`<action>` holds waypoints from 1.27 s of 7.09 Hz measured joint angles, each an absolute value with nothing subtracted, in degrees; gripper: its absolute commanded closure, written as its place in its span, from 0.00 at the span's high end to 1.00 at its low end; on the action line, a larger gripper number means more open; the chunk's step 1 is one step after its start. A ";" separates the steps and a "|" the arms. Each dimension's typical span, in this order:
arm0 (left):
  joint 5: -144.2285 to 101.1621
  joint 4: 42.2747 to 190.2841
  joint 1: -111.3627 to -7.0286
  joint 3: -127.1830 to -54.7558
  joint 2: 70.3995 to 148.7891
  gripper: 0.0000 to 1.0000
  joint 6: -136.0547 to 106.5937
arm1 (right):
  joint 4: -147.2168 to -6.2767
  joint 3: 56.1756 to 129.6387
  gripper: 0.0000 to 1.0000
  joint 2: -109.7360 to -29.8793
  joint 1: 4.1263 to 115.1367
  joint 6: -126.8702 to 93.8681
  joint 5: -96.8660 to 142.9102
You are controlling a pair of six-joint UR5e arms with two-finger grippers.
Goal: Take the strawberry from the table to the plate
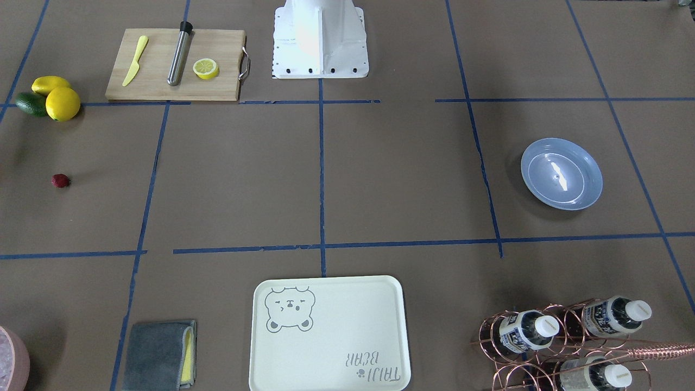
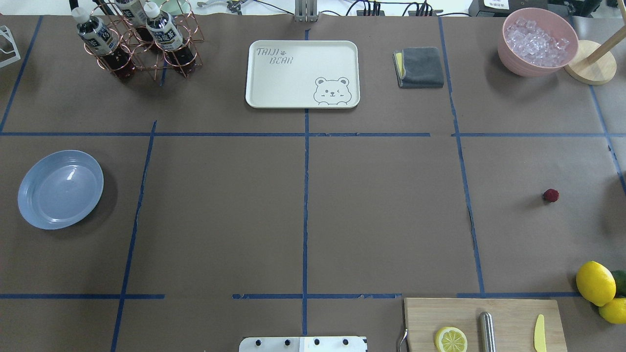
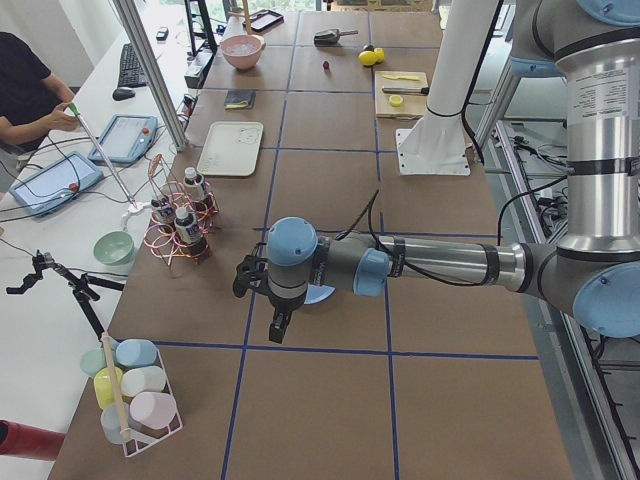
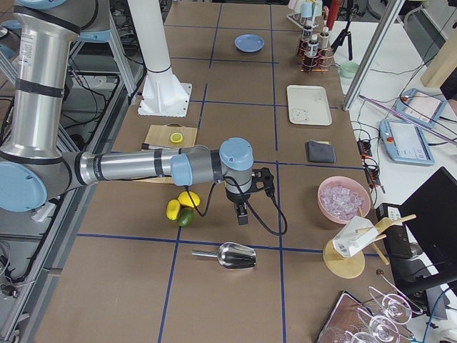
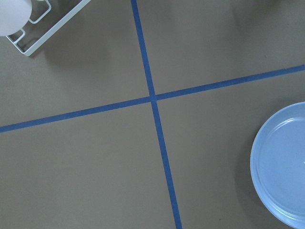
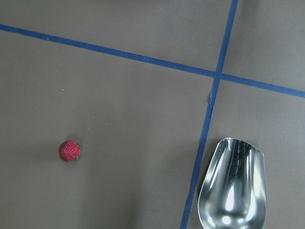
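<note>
The strawberry (image 1: 60, 181) (image 2: 551, 195) is a tiny dark-red berry lying alone on the brown table (image 1: 380, 179), on my right side. It shows at the lower left of the right wrist view (image 6: 69, 150). The light-blue plate (image 1: 562, 174) (image 2: 60, 189) sits empty on my left side, and its rim enters the left wrist view (image 5: 281, 167). My left gripper (image 3: 278, 326) hangs beside the plate, and my right gripper (image 4: 243, 214) hangs past the lemons. Both show only in the side views, so I cannot tell whether they are open or shut.
A cutting board (image 2: 484, 322) holds a lemon half, a metal rod and a yellow knife. Lemons (image 2: 595, 282) lie beside it. A metal scoop (image 6: 233, 186) lies near the strawberry. The bear tray (image 2: 302, 73), bottle rack (image 2: 137, 39), grey cloth (image 2: 419, 67) and ice bowl (image 2: 537, 41) line the far edge.
</note>
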State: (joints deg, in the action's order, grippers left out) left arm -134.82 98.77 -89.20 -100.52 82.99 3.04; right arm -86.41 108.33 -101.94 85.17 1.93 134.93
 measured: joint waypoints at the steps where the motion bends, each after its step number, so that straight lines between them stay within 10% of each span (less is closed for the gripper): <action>1: -134.83 99.23 -89.13 -100.67 83.00 1.00 3.21 | -86.40 108.36 1.00 -101.99 85.15 1.93 134.97; 9: -134.57 124.94 -67.25 -87.39 83.13 0.90 -17.72 | -82.80 108.53 1.00 -102.97 83.65 2.08 137.48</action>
State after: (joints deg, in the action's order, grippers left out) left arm -134.57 124.94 -67.25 -87.39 83.13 -17.72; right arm -82.80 108.53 -102.97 83.65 2.08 137.48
